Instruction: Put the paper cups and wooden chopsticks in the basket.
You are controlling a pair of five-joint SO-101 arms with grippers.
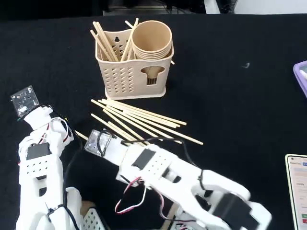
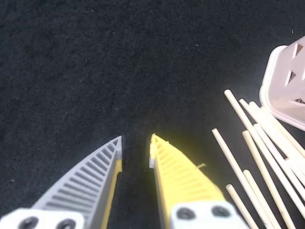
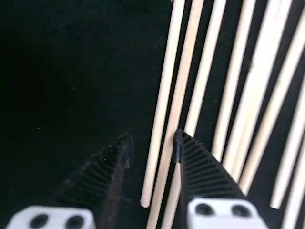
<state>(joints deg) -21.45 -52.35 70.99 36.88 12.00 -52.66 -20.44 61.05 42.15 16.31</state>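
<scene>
Straddling the near ends of the loose wooden chopsticks with the right jaws apart, one stick lined up in the gap, probably because a pinch at the end lifts a single stick out of the fan. Lying on the black surface just in front of the basket, with more sticks upright in one compartment and the stacked paper cups in the other (cups apparently done). Hanging beside the pile with the left jaws slightly apart and holding nothing, likely so as not to crowd the other arm.
</scene>
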